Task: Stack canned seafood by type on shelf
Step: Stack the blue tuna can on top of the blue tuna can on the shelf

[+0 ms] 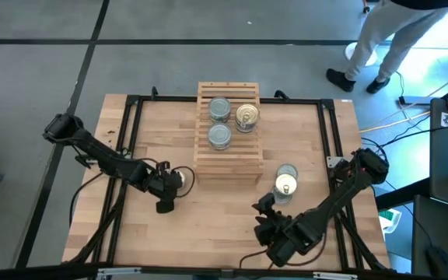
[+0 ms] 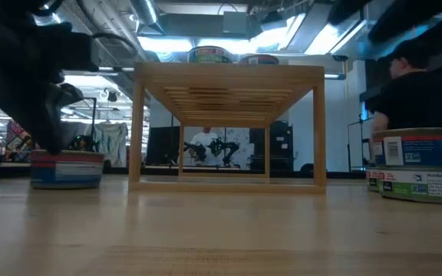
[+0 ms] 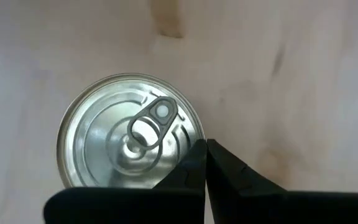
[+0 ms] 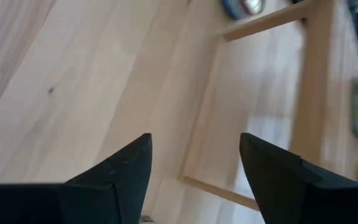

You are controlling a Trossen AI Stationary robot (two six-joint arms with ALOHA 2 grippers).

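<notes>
light-wood slatted shelf at the tabletop's far centre, bearing two plain silver-topped round tins in a near-far line on its left and one gold pull-tab tin on its right, so types appear kept apart. left gripper, fingers pressed together and holding nothing, hangs just beside a silver pull-tab tin left of the shelf. right gripper, fingers apart and empty, moves near three stacked tins at right.

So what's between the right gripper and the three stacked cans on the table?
Nothing: in the high view only bare tabletop separates the open right gripper from the stacked cans beside the shelf.
</notes>
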